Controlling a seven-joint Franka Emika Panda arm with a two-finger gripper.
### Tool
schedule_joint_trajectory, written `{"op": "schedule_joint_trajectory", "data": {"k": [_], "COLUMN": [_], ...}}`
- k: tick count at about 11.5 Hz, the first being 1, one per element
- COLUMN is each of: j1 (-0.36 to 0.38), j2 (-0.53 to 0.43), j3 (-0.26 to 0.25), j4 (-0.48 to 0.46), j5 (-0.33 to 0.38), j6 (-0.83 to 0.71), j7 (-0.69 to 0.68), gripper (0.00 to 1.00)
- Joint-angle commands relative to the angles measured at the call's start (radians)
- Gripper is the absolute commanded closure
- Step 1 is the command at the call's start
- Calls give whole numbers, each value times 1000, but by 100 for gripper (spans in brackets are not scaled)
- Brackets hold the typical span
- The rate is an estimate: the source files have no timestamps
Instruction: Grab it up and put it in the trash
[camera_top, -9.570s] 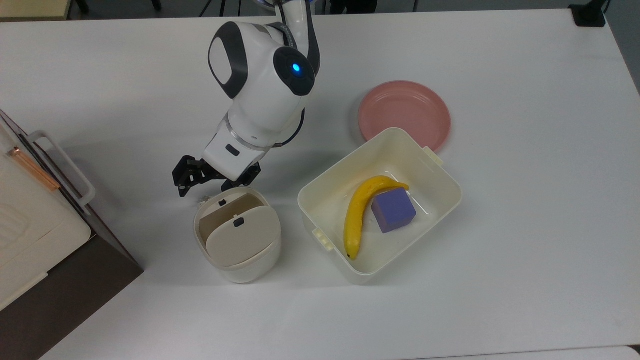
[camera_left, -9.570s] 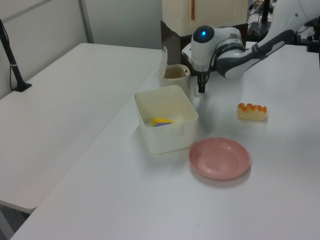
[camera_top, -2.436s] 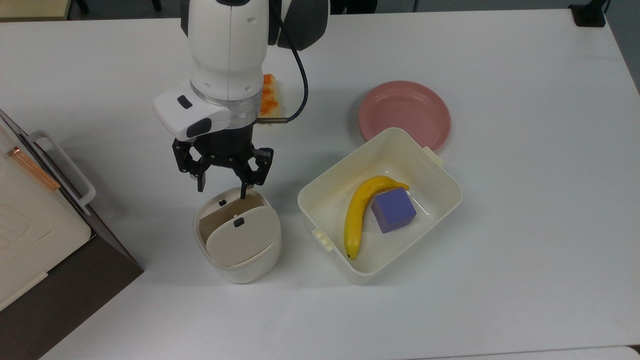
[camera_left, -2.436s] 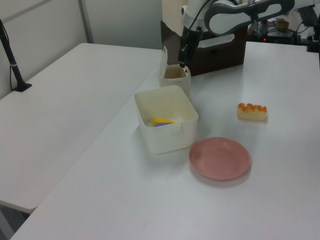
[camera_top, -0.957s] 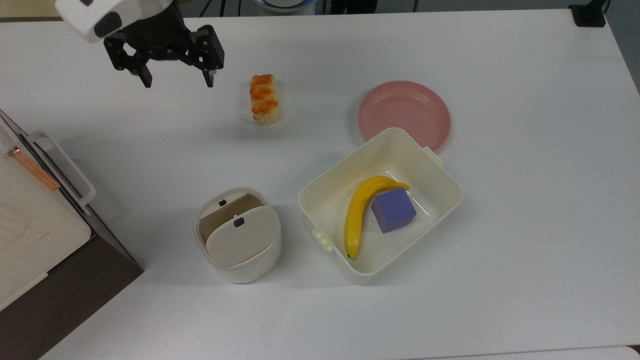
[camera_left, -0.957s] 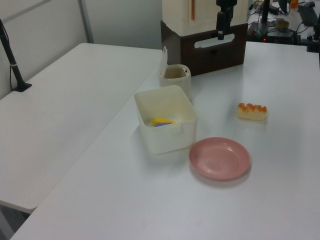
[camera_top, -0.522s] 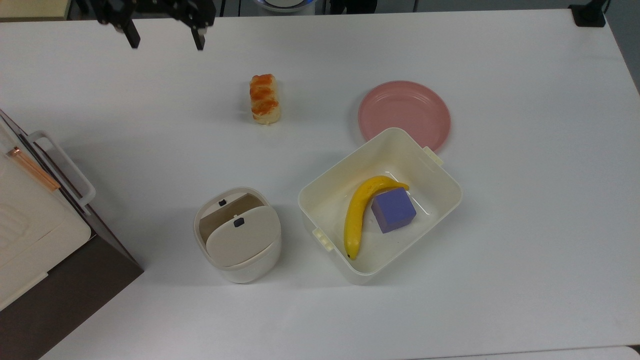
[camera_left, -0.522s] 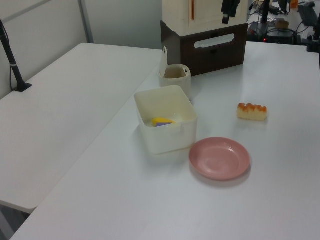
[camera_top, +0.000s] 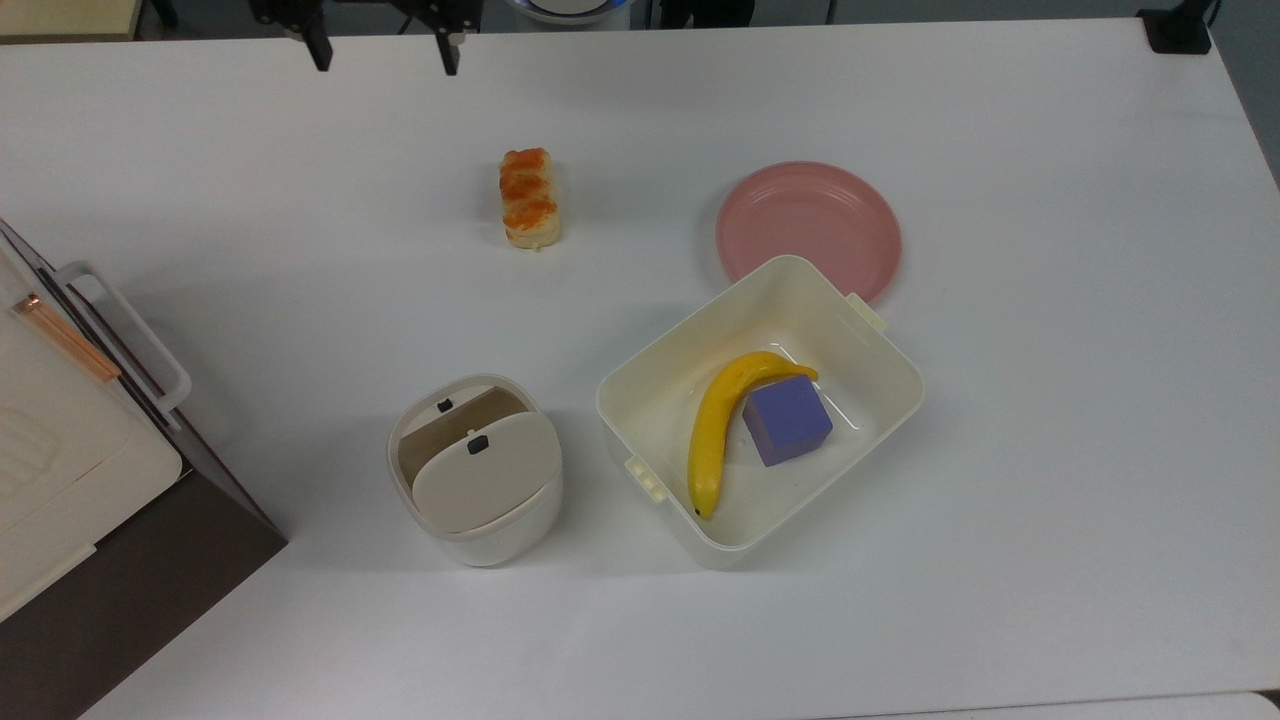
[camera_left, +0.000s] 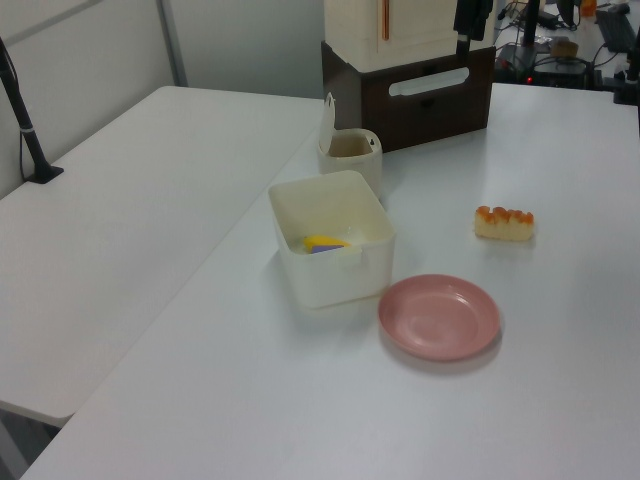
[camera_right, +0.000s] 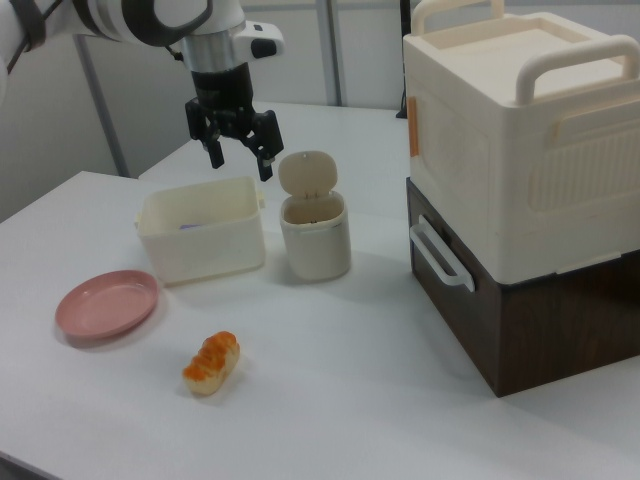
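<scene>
Black end effector (camera_top: 383, 45), fingers spread, cut off at the top view's upper edge.

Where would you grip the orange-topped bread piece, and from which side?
Come straight down on the bread piece and close across its short width at mid-length. It lies flat and alone on the table, its long axis running up-down in the top view, so both long sides look free for the fingers.
</scene>
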Motion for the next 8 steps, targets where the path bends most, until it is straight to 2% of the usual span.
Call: {"op": "schedule_joint_trajectory", "data": {"k": [1,8], "j1": [49,58], "j2": [-72,-75], "j3": [-33,-33], "j4": [-98,-99], "j5": [19,19], "j6": [41,51], "j7": [15,15], "gripper": [0,0]}}
